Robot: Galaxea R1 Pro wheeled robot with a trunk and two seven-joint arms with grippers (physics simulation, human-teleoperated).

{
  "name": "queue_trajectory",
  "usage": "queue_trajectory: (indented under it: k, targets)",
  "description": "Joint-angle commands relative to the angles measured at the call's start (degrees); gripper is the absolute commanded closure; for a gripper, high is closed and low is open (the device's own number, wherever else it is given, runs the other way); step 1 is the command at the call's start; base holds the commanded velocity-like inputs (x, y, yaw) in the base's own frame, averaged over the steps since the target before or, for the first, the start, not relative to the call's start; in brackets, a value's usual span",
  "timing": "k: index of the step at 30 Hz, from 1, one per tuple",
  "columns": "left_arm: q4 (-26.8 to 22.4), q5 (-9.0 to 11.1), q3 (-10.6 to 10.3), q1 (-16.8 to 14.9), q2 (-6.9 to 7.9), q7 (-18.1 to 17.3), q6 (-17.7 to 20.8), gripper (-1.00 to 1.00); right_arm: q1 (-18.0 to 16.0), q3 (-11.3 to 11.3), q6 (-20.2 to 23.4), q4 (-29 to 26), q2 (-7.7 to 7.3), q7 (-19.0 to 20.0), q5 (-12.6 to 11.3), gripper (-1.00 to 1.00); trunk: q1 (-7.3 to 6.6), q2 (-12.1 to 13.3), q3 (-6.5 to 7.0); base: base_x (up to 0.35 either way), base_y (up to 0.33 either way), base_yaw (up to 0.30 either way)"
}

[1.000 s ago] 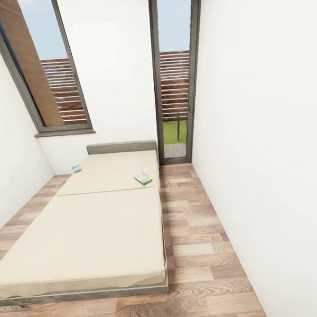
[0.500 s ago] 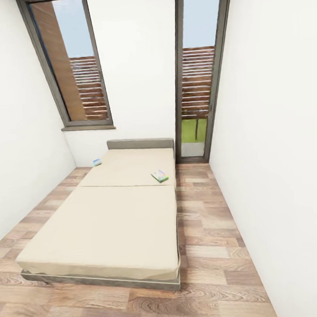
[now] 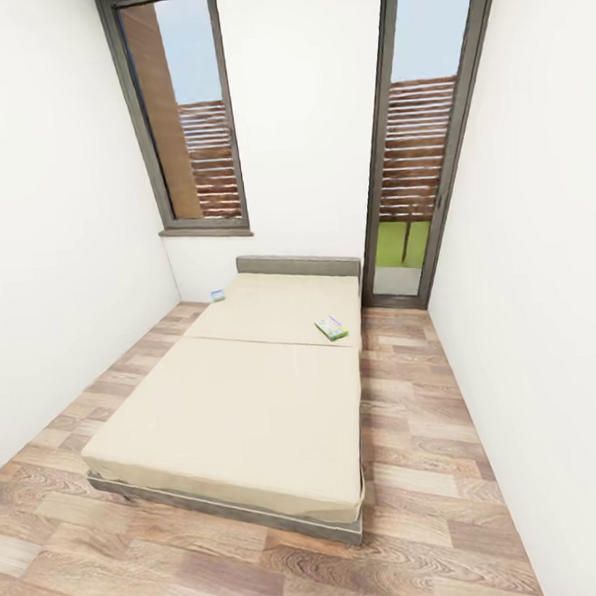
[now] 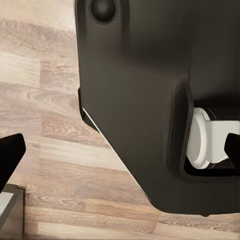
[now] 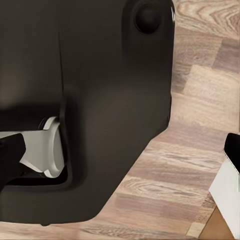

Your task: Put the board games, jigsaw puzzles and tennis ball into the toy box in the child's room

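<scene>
The head view is showing the child's room with white walls and a wood-plank floor [image 3: 419,503]. The bed [image 3: 243,400] is standing lengthwise against the far wall, its grey headboard [image 3: 298,266] sitting below and between a tall window [image 3: 183,119] and a glazed door [image 3: 416,147]. Two board games are lying on the far mattress: one, white-green-yellow [image 3: 332,328], is resting near the mattress edge on the door side, just short of the seam between the two mattresses; the other, mostly blue [image 3: 217,295], is sitting at the opposite edge near the headboard, beneath the window. The two are lying well apart. In each wrist view a dark fingertip is showing at each side edge, with the robot's dark base [image 4: 150,100] and a white wheel [image 4: 207,140] beyond, over the floor; both grippers are standing wide apart and holding nothing
</scene>
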Motion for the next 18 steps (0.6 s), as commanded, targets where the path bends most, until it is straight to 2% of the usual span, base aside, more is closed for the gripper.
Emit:
queue_trajectory:
  k: [1, 18]
  targets:
    - [0.0, -0.02, 0.0, -0.01, 0.0, -0.02, -0.17, -1.0, 0.0, 0.02, -0.15, -0.02, 0.01, -0.13, -0.03, -1.0, 0.02, -0.08, -0.12, 0.0, 0.0, 0.264]
    - [0.0, -0.02, 0.0, -0.01, 0.0, -0.02, -0.17, -1.0, 0.0, 0.04, -0.15, -0.02, 0.06, -0.13, -0.03, -1.0, 0.02, -0.08, -0.74, 0.0, 0.0, 0.264]
